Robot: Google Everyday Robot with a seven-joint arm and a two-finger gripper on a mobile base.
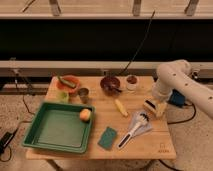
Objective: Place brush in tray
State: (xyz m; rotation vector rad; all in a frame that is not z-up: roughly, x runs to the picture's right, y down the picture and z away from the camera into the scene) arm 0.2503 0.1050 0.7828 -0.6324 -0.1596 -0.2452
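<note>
The brush point(131, 133) isn't in the tray point(37, 134) yet. It's lying at a slant on the tabletop point(150, 145) near the front right, just beside a green sponge point(107, 138) and well apart from the tray. The tray sits at the front left corner, with an orange fruit point(85, 114) right at its far right corner.

The claw point(160, 102) hangs over the right edge of the tabletop with its jaws spread wide. It's right by the tan scrub brush point(150, 106), though it's hard to say if they touch, and it's a bit behind the long brush's head. A dark bowl point(110, 83), a small cup point(131, 80) and an orange bowl point(68, 83) line the back, and something yellow point(121, 107) lies mid-table.
</note>
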